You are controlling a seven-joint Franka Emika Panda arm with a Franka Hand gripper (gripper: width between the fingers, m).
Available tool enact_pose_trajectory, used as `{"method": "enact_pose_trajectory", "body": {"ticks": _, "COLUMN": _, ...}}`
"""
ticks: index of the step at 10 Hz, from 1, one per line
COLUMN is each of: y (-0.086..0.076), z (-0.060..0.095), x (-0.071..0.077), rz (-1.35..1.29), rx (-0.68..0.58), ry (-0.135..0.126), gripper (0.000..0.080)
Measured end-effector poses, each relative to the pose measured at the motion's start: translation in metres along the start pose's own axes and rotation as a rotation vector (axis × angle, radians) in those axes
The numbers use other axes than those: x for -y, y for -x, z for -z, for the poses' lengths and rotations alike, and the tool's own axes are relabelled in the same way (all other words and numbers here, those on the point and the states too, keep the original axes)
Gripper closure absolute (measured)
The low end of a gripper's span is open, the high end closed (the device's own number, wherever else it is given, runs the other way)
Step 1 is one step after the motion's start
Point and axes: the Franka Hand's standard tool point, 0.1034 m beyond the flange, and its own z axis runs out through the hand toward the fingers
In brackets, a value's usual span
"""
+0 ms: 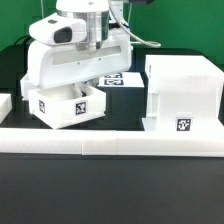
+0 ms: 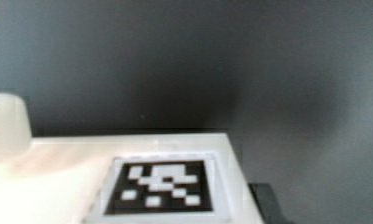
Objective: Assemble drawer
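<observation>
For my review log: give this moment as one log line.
gripper: low, holding small tray, jaws hidden | housing: upright, apart, toward the exterior view's right | tray not yet in housing

This is looking like a robotics lab bench: a white robot arm [image 1: 75, 50] is hanging over a black-covered table [image 1: 110, 195]. A marker board [image 1: 125, 80] is lying toward twelve o'clock. A printed square tag [image 1: 183, 125] is showing on the drawer housing [image 1: 180, 90] at three o'clock.

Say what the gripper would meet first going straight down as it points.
Probably the black table top, just below the small white tray it is holding.
</observation>
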Motion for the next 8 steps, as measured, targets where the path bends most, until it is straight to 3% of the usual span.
{"method": "enact_pose_trajectory", "body": {"ticks": 4, "y": 0.004, "z": -0.001, "x": -0.003, "rz": 0.300, "rx": 0.017, "ry": 0.009, "gripper": 0.0758}}
{"method": "enact_pose_trajectory", "body": {"ticks": 6, "y": -0.012, "z": 0.001, "x": 0.003, "rz": 0.502, "rx": 0.040, "ry": 0.008, "gripper": 0.0757}}
{"method": "enact_pose_trajectory", "body": {"ticks": 8, "y": -0.012, "z": 0.000, "x": 0.001, "rz": 0.613, "rx": 0.049, "ry": 0.012, "gripper": 0.0757}}
